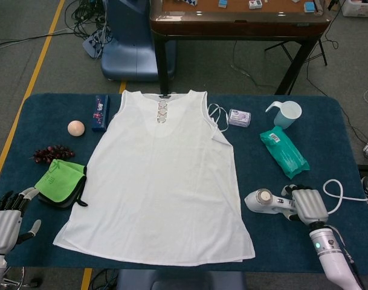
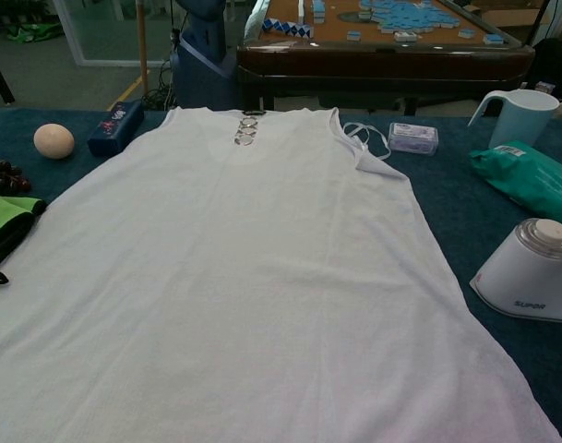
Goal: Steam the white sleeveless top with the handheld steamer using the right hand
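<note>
The white sleeveless top lies flat across the middle of the blue table, and it fills the chest view as the top. To its right lies the white handheld steamer, head toward the top; the chest view shows only the steamer head. My right hand is over the steamer's handle, back up, hiding it. Its fingers have closed a little and now curl around the handle. My left hand hangs at the front left table corner, fingers apart, holding nothing.
The steamer's white cord loops right of my right hand. A green wipes pack, a pale blue jug and a small box sit at the back right. A green cloth, grapes, a ball and a blue box lie left.
</note>
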Controlling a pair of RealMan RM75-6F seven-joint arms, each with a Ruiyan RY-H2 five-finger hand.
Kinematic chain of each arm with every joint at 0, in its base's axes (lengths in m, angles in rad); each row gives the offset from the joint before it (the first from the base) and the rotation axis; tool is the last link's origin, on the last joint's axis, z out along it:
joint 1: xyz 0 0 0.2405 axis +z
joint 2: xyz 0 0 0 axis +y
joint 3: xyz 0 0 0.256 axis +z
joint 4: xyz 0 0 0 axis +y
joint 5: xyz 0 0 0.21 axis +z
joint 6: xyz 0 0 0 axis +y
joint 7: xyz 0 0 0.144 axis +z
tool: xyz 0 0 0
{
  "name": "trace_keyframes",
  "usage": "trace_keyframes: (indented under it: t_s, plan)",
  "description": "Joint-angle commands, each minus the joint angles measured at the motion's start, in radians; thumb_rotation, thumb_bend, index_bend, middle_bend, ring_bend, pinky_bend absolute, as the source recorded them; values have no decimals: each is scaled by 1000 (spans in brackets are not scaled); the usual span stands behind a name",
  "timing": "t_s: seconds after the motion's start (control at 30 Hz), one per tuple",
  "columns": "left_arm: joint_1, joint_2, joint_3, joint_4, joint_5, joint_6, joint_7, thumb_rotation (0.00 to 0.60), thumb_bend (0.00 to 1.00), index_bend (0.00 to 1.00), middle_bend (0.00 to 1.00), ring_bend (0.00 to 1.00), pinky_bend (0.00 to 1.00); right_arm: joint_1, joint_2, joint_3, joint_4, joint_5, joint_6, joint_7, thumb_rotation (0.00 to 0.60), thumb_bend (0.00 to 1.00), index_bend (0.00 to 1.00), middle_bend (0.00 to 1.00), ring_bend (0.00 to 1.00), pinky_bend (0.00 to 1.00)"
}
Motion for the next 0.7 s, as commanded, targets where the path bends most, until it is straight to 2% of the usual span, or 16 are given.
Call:
trace_keyframes:
  t_s: [0.03,0.47,0.7]
  plan:
    - [1,-2,0,3,-1,0,-2,600,293,128,141,150,53,10,-11,0,12,5,-11,3,600,271,427,405,304,348]
    - [9,-3,2,12,-7,2,-6,600,293,128,141,150,53,39,-33,-7,43,27,-47,19,600,277,443,430,304,349]
    - [10,-6,2,14,-11,-2,-2,600,293,129,141,150,53,46,-38,-16,68,32,-66,45,600,369,465,451,306,348]
